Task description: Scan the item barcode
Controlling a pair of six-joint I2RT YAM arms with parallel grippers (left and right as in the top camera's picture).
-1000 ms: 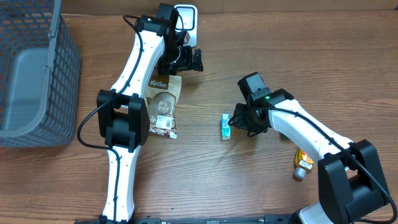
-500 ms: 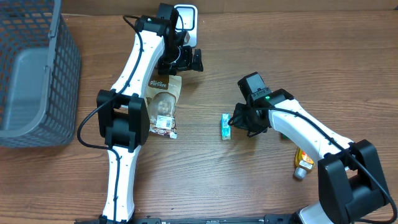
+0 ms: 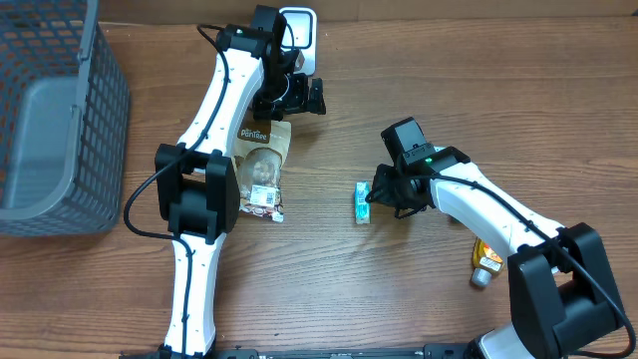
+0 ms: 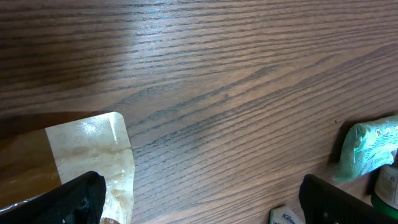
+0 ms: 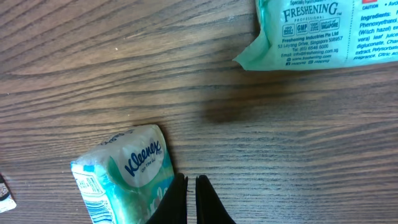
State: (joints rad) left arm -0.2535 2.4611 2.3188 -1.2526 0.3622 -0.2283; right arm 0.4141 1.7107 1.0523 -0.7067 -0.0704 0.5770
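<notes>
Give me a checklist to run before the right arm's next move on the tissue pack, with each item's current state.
1. Right gripper ready to grasp: not ok; its jaws are shut with nothing between them.
2. Right gripper lined up on the Kleenex pack: not ok; the fingertips sit beside the pack's edge, not around it.
3. Barcode findable: ok; stripes show on the pack's end in the right wrist view.
4. Left gripper free: ok; open, holding nothing.
5. Scanner reachable: cannot tell; it stands well away from the pack, partly behind the left arm.
</notes>
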